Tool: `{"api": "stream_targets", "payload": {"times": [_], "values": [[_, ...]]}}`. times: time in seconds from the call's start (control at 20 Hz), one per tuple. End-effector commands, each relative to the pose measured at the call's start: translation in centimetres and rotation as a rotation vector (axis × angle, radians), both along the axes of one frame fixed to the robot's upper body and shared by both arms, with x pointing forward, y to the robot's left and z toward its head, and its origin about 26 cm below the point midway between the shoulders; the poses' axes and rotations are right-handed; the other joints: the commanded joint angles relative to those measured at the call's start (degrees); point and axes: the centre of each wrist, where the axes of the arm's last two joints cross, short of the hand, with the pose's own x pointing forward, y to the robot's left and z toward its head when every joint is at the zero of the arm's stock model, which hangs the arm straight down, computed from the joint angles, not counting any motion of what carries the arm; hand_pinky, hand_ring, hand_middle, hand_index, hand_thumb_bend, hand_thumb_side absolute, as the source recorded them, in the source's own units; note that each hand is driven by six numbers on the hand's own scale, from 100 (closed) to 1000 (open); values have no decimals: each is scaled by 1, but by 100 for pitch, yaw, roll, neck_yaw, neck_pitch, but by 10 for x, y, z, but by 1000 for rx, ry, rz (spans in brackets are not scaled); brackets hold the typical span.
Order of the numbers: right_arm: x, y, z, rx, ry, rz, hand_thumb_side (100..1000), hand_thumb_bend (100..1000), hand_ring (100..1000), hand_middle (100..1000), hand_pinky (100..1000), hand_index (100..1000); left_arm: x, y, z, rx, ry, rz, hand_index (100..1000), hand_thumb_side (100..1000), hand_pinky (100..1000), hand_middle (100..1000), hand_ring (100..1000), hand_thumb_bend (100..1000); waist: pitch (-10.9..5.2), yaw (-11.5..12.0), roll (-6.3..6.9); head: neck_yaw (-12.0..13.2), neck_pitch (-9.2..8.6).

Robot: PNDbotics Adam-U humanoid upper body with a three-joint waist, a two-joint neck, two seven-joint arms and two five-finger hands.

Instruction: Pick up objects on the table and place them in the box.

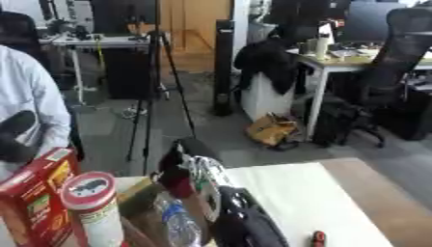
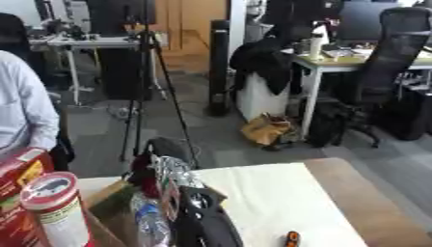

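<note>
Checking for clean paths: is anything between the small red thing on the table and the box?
Yes: a bulky black thing stands at the box's right side, between it and the small red thing. Neither hand shows.

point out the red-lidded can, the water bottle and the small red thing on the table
red-lidded can [image 1: 88, 189]: left eye view, on its lid.
water bottle [image 1: 179, 224]: left eye view, on its clear body.
small red thing [image 1: 319, 238]: left eye view, on its middle, near the bottom edge.

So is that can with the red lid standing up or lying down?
Standing upright. The can has its red lid on top, beside the red carton.
</note>
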Motion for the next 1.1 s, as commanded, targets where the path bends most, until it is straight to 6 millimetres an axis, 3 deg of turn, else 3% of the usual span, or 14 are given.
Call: {"api": "stream_targets", "payload": {"times": [0.05, 0.2, 0.25, 0.5, 0.55, 0.75, 1.1], "values": [[-3, -7, 21, 12, -84, -3, 462, 100, 547, 459, 232, 570, -3, 0, 7, -6, -33, -2, 599, 734, 1000, 638, 661, 100, -109, 16, 18, -30, -77], [-3, -6, 20, 25, -79, 41, 534, 100, 585, 561, 311, 609, -3, 0, 7, -7, -32, -3, 599, 734, 1000, 638, 661, 100, -114, 13, 17, -49, -81], [-3, -6, 20, 31, -75, 54, 632, 100, 621, 640, 369, 653, -3, 0, 7, -7, -32, -3, 599, 734, 1000, 638, 661, 100, -115, 13, 16, -51, -83], [-3, -6, 20, 59, -58, 97, 747, 100, 650, 701, 414, 679, -3, 0, 7, -5, -31, -1, 599, 734, 1000, 638, 661, 100, -120, 8, 14, -53, -80], [-3, -6, 20, 65, -54, 101, 808, 100, 651, 703, 417, 680, -3, 0, 7, -5, -31, -1, 599, 734, 1000, 638, 661, 100, -120, 7, 13, -50, -77], [-3, -7, 23, 76, -57, 99, 866, 100, 652, 699, 419, 674, -3, 1, 6, -4, -28, 2, 599, 735, 1000, 639, 661, 100, -118, -27, 5, -19, -58], [-4, -6, 27, 74, -72, 93, 868, 100, 652, 698, 419, 670, -2, 1, 6, -1, -28, 2, 599, 734, 1000, 639, 661, 100, -129, -53, 0, -18, -50]]}}
